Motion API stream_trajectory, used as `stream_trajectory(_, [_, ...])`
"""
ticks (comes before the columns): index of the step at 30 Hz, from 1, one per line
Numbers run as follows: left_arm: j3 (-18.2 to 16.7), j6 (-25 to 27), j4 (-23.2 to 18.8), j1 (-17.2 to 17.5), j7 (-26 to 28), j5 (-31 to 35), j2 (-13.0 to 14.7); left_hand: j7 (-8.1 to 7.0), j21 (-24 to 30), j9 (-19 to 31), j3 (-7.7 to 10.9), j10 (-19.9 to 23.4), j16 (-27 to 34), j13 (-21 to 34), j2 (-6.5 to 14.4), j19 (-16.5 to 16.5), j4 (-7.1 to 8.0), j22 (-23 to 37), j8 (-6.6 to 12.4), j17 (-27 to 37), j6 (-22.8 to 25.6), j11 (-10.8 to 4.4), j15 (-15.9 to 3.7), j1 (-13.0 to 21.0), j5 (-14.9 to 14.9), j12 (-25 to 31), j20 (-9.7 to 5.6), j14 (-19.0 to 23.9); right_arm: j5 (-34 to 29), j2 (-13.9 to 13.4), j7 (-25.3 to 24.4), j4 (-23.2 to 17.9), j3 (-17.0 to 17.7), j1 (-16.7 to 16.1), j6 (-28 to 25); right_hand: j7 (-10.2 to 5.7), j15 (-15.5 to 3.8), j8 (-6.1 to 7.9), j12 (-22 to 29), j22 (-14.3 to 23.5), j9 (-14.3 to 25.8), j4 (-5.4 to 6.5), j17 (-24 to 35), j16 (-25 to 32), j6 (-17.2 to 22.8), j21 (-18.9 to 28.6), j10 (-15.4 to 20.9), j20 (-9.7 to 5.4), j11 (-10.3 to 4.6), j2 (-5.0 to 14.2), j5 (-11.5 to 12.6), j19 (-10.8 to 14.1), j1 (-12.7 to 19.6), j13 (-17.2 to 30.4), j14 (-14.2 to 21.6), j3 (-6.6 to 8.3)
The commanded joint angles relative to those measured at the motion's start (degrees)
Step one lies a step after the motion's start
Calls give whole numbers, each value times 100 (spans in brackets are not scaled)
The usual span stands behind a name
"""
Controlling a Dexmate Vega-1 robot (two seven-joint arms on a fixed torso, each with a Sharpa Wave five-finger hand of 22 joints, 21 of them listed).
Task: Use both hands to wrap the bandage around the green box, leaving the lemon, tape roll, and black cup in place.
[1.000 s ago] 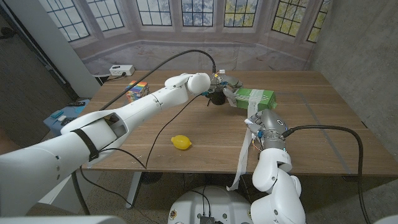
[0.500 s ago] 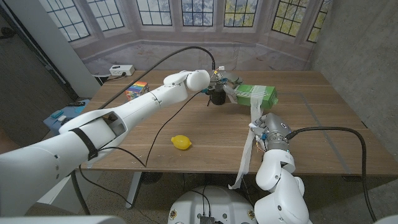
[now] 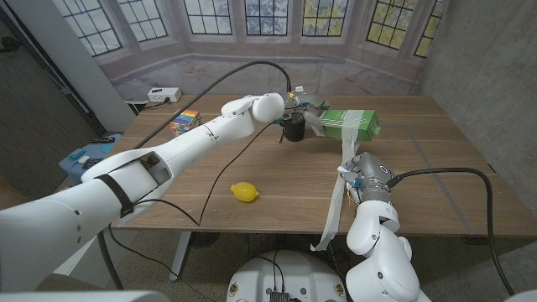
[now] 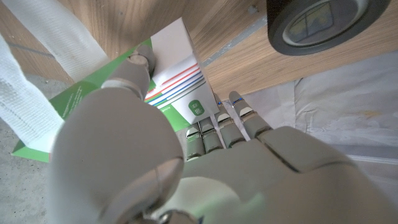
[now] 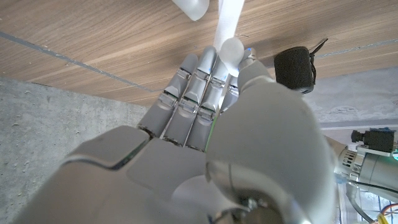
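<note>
the left hand [image 3: 304, 111] gripped the green box [image 3: 352, 124] beside the black cup [image 3: 293, 127]. the right hand [image 3: 359, 172], nearer than the box, pinched the bandage [image 3: 334, 210].

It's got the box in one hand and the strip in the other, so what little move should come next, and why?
Probably the left hand should turn the green box a little further while the right hand keeps the bandage taut. The box is held lifted beside the black cup, a few white turns already cross it, and a long tail hangs off the table edge, so much is left to wind.
</note>
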Motion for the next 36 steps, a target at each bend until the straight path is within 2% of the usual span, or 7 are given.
stream_trajectory(1, [-88,-22,33,161,231,-221,-82,11,21,25,62,328,-12,22,465,-1,18,22,1218,18,407,-286,24,-215,21,37,14,63,527,-497,-399,-210,-387,390,-644,4,-582,-15,24,7,31,9,24,-17,61,23,151,-146,-98,86,25,58,126,32,59,-8])
stream_trajectory(8, [-102,30,-51,228,226,-311,-53,1,22,18,56,333,-9,18,472,-1,16,23,1220,22,405,-280,30,-215,24,37,15,63,1031,-712,-740,-341,-397,461,-818,1,-585,-17,25,7,32,8,33,-23,63,24,157,-144,-104,90,26,60,130,41,75,-12])
stream_trajectory(12, [-109,84,-128,258,230,-310,-4,7,21,21,56,330,-10,21,477,-4,20,23,1225,24,404,-292,29,-220,28,37,17,62,1257,-775,-863,-371,-285,411,-818,1,-586,-19,25,7,33,6,38,-31,66,25,162,-143,-91,88,26,61,133,43,81,-16])
stream_trajectory(19, [-174,115,-196,326,262,-408,41,5,22,16,56,335,-12,24,475,-4,17,23,1227,24,400,-289,33,-223,33,41,18,64,2128,-901,-1342,-422,126,251,-642,-2,-585,-22,22,8,34,10,46,-42,66,25,155,-147,-78,94,25,62,132,53,90,-22])
stream_trajectory(36, [-207,-42,-93,353,254,-565,69,15,23,8,54,338,-15,25,475,-1,13,23,1237,24,400,-281,35,-233,45,45,22,66,3699,-1326,-2166,-240,537,438,-756,-7,-586,-24,16,7,37,5,61,-73,78,24,157,-156,-89,93,29,62,145,67,103,-32])
